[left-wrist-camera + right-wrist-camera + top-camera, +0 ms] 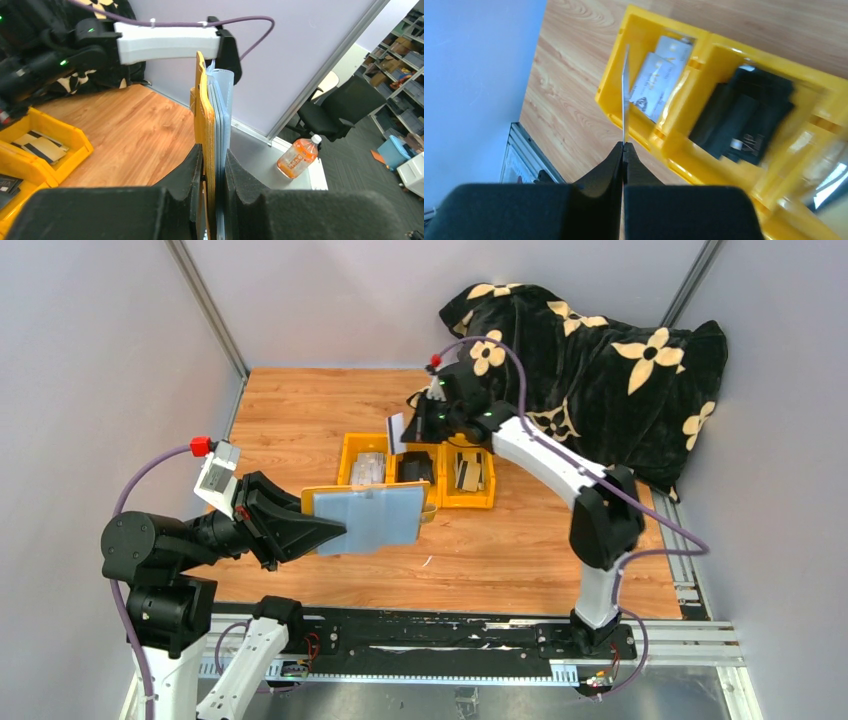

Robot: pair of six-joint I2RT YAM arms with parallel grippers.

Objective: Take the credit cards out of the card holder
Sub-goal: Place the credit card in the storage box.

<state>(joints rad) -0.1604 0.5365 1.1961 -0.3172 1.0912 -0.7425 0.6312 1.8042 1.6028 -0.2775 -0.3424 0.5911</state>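
My left gripper [335,527] is shut on the card holder [375,517], a mustard-yellow wallet with a grey-blue inner face, held above the table in front of the tray. In the left wrist view the card holder [212,120] stands edge-on between my fingers [192,172]. My right gripper [412,430] is shut on a credit card [396,432], white with a black stripe, held over the yellow tray's left end. In the right wrist view that card [625,95] is edge-on above the left compartment, where other pale cards [659,82] lie.
The yellow three-compartment tray [350,450] sits mid-table; its middle compartment holds several black cards [744,120], its right one more cards [470,472]. A black flowered cloth [600,360] lies at the back right. Grey walls close in the left and right sides.
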